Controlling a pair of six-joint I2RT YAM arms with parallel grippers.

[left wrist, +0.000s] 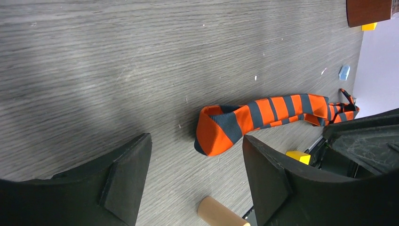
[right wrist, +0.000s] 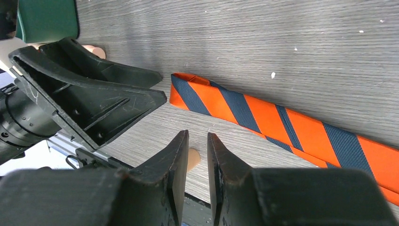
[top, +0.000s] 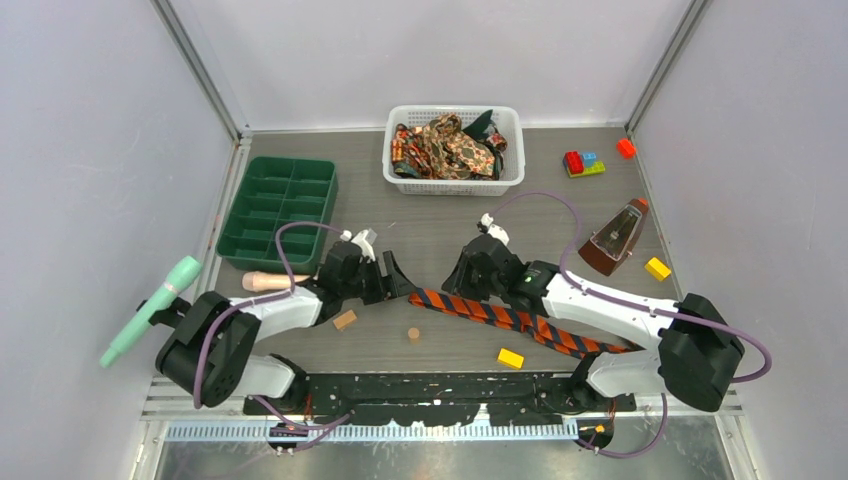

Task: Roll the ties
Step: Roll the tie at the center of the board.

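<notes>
- Orange-and-dark diagonal-striped fabric necktie (top: 500, 315) lies flat on the grey woodgrain counter (top: 420, 215), its folded end just ahead of the left hand (left wrist: 196, 139).
- Left hand: fingers wide, holding nothing.
- Right hand (right wrist: 197, 135): narrow gap (empty), just beside the tie.

Striped tie (top: 470, 307): far end hidden under right arm (top: 610, 305) in top view, cut off at right wrist view's edge. Ties (top: 445, 145) in basket (top: 452, 184) tangled; count unclear.
</notes>
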